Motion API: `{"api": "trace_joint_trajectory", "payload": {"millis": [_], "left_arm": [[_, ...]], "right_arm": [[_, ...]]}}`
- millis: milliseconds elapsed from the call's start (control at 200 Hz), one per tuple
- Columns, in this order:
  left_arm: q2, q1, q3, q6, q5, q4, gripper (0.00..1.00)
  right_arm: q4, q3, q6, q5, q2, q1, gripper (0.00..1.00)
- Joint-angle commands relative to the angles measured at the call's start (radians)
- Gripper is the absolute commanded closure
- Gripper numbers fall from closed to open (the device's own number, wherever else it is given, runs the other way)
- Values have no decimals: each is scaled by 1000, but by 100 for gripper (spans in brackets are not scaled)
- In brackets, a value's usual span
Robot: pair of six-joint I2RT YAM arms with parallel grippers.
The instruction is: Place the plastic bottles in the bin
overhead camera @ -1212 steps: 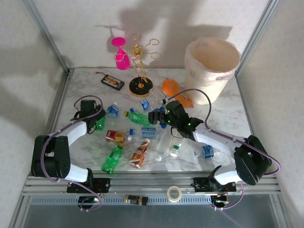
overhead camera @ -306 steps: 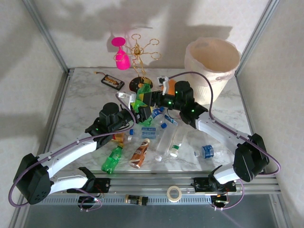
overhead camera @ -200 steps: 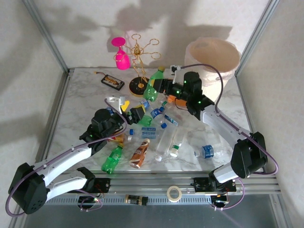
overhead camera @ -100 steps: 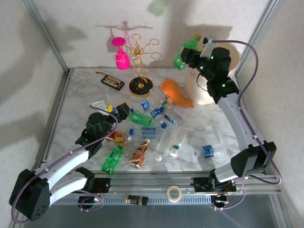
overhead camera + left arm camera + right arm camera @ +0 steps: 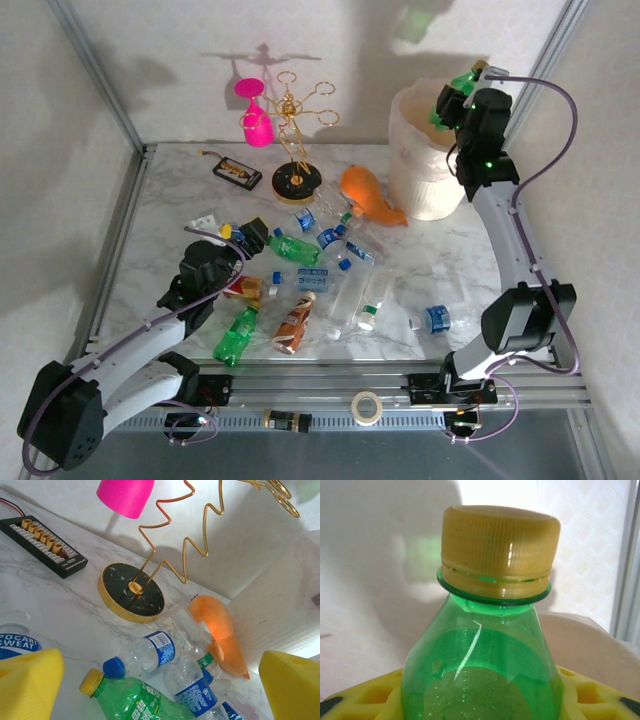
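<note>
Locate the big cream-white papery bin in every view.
Top external: bin at far right; right tool holds a yellow-capped green plastic bottle at its rim.
Left wrist: pale wall at right edge, behind orange fish-shaped toy.
Right wrist: pale rim low right, behind that bottle.
Shared landmark: the bottle, or the fish toy.

Right wrist: green yellow-capped plastic bottle [image 5: 480,680] cut off at 6 o'clock edge; left wrist: pink glass cup [image 5: 125,495] cropped at 12 o'clock.

Left fingers [image 5: 30,680] agape, right fingers [image 5: 582,692] tight
</note>
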Motion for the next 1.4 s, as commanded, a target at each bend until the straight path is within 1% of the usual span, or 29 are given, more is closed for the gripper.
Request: {"api": "trace_joint_trajectory", "payload": {"millis": [0,115,250,521,736,806,1072,1262,1392], "left_arm": [[-9,7,-15,-8,-27,-1,0],[6,7,-1,-18,-13,-5,0],[13,7,2,-22,12,5,0],[2,7,-12,-49,1,-10,0],[-2,7,-15,-53,-2,-18,0],[-4,8,-15,-53,-3,-20,0],[-7,7,-15,-59,-5,-20,1],[-16,7,-15,-58,-12,-25,0],[-24,7,-11,-59,-24,-26,0]], "right_arm": [[13,-16,-30,54,27,-9,60],[19,-52,-28,60,60,-10,60],[4,-52,-24,60,116,-10,59],[-88,31,-29,63,252,-10,56],[-127,78,-25,49,292,-10,51],[-128,84,-21,42,291,-10,47],[-145,131,-19,16,276,-10,26],[-169,185,-19,1,271,-10,17],[-192,232,-20,-6,254,-10,14]]}}
